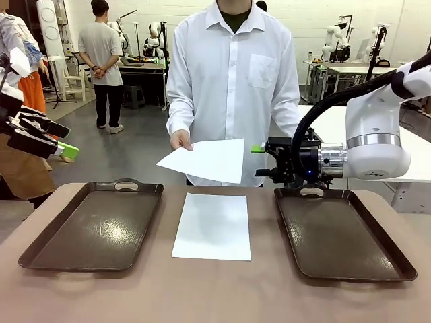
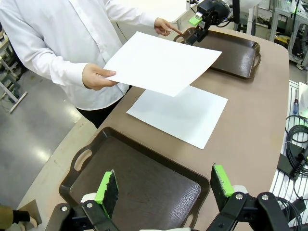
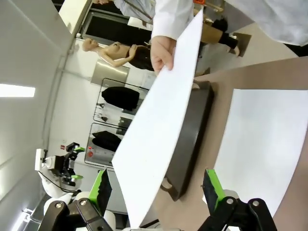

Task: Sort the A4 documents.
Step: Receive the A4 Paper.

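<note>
Front view: two A4 documents (image 1: 212, 225), thin white rectangles. One lies flat on the tan table (image 1: 215, 299) between two glossy dark handled trays, left tray (image 1: 94, 225) and right tray (image 1: 340, 232). The raised sheet (image 1: 205, 161) is in the person's hand (image 1: 180, 139). Left gripper (image 2: 163, 175) and right gripper (image 3: 156, 175) both gape wide, holding nothing.

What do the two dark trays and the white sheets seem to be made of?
Left tray and right tray: probably moulded plastic, dark brown, faint sheen; rim and handle slot look one piece. Held sheet and lying sheet: thin matte paper, probably; the held one's edge looks very thin.
</note>
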Controlling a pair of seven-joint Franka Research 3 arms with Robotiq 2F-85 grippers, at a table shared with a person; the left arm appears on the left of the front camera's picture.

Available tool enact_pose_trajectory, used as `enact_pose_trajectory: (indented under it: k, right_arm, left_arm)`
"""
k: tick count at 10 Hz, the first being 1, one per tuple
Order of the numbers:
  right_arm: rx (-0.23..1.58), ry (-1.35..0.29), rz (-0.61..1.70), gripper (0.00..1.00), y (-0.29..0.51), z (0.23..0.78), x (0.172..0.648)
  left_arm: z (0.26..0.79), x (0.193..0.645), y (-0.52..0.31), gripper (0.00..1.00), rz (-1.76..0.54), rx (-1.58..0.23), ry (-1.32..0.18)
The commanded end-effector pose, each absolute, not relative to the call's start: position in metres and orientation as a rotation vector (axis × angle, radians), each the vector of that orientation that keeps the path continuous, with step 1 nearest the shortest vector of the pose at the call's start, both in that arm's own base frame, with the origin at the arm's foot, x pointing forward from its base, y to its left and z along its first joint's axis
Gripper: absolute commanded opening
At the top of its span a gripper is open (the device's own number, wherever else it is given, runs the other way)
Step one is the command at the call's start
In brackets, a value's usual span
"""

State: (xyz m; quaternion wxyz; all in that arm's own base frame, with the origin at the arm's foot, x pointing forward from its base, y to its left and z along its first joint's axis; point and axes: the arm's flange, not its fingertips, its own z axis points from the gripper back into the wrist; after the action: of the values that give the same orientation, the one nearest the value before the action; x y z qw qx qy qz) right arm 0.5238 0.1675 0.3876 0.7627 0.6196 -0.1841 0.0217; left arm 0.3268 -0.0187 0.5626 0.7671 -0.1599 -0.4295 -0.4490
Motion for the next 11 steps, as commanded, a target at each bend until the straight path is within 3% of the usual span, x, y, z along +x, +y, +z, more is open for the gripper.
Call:
enact_pose_trajectory:
  k: [1,5,11]
  right_arm:
    - [1.403,-0.372,0.016,1.0,0.173,0.378,0.535]
    - [1.394,-0.283,-0.013,1.0,0.191,0.352,0.557]
    - [1.422,-0.304,-0.04,1.0,0.211,0.349,0.572]
  left_arm:
    - [0.561,0.329,-0.018,1.0,-0.981,-0.354,-0.938]
    - [0.561,0.329,-0.018,1.0,-0.981,-0.354,-0.938]
    - [0.561,0.329,-0.018,1.0,-0.981,-0.354,-0.938]
